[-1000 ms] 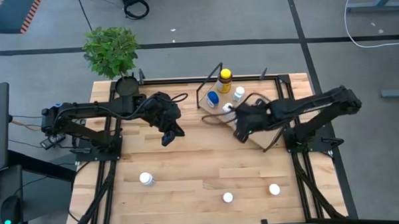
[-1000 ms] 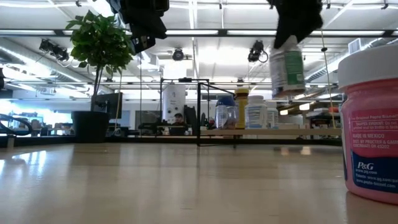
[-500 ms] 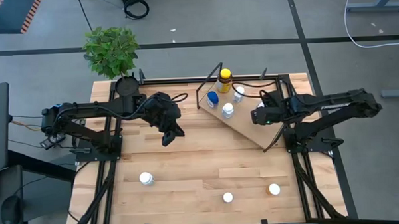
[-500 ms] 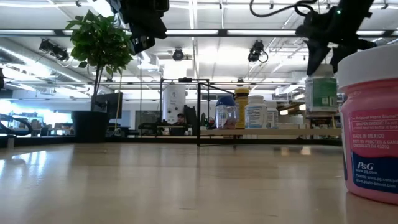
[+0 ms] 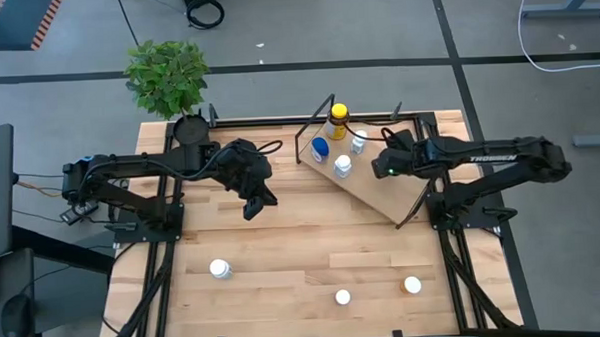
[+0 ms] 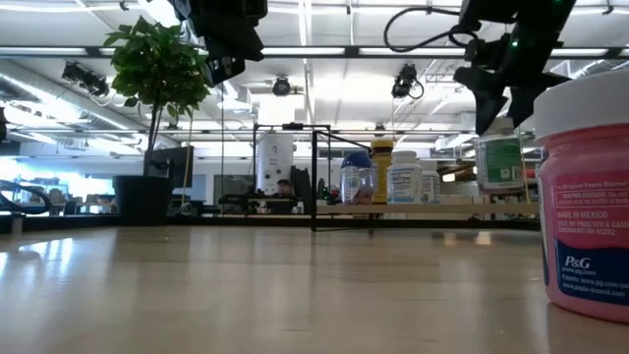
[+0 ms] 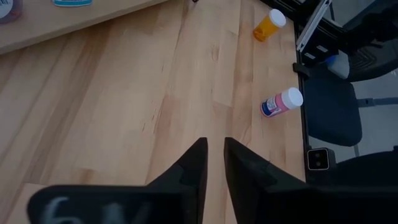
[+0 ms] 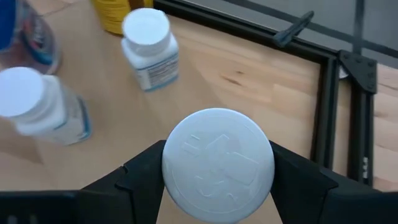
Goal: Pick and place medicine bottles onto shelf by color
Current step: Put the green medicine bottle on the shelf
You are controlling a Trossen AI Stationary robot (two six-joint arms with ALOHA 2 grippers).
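A white-capped bottle (image 8: 217, 165) with a green label sits clamped between the fingers of the right gripper (image 5: 388, 165), held upright above the light-wood shelf (image 5: 376, 194), near its far right part; in the low view this held bottle (image 6: 500, 160) hangs just over the board's level. On the shelf stand four more bottles: an amber one with a yellow cap (image 5: 337, 119) at the far end, a blue-capped one (image 5: 320, 148) beside it, and two white-capped ones (image 5: 359, 139) (image 5: 343, 165) close by. Three bottles lie off the shelf on the wooden tabletop (image 5: 283, 249): a white-capped one (image 5: 219, 268) toward the near left, another (image 5: 343, 297) near the front middle, and an orange one (image 5: 412, 285) at the near right. The left gripper (image 5: 257, 198) hovers over the table's left centre with nothing held, its fingers (image 7: 193, 168) nearly closed with a narrow gap.
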